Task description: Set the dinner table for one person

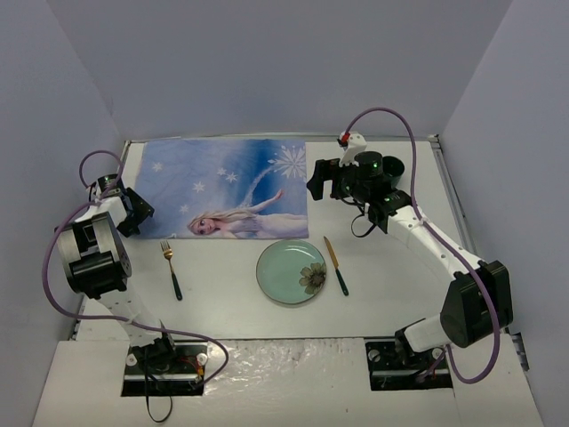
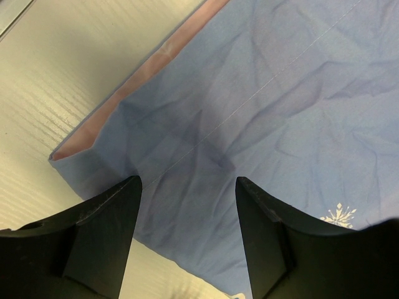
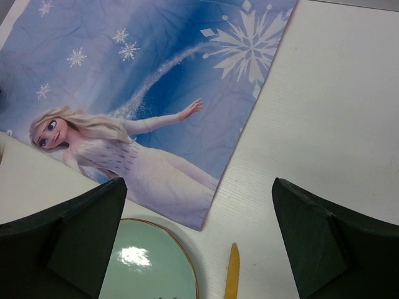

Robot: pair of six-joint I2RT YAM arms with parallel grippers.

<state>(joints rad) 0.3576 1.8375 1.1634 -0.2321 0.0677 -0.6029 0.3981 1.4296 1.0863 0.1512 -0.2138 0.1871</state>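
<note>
Plate [image 3: 149, 268] and probable knife [image 3: 232, 275], partly beyond right wrist view's bottom edge.

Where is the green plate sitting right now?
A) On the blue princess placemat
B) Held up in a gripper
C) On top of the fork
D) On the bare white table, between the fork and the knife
D: the green plate lies on the bare dinner table, in front of the placemat, with the fork on its left and the knife on its right.

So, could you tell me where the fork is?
In the top view, the fork lies on the left of the table, just below the placemat and left of the plate.
</note>
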